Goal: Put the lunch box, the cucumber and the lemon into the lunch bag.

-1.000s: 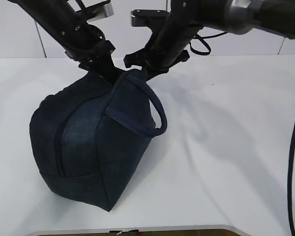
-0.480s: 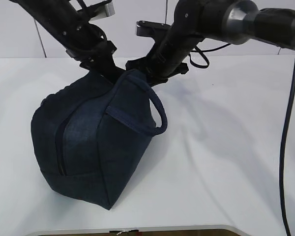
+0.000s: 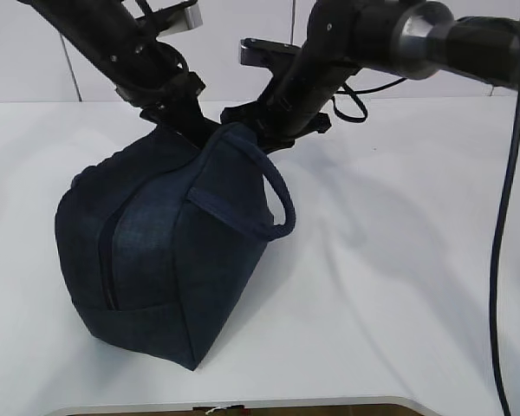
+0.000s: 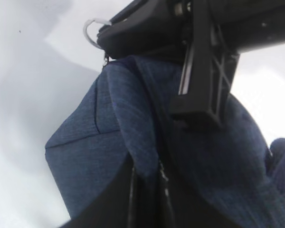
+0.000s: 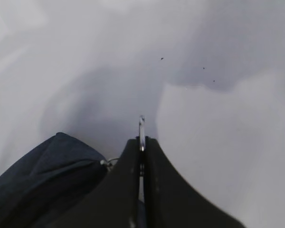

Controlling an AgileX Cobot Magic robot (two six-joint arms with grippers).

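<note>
Lab bench – white table (image 3: 399, 260), bare wall (image 3: 243, 69)

The right gripper (image 5: 141, 142) is clamped on the metal ring pull (image 5: 141, 127), above the white table (image 5: 218, 142). The navy lunch bag (image 5: 47, 171) bulges at lower left.

My matt black plastic fingers (image 4: 206, 90) pinch the lunch bag (image 3: 156, 251), coarse navy woven cloth; its ring pull (image 5: 141, 128) is shiny metal
</note>
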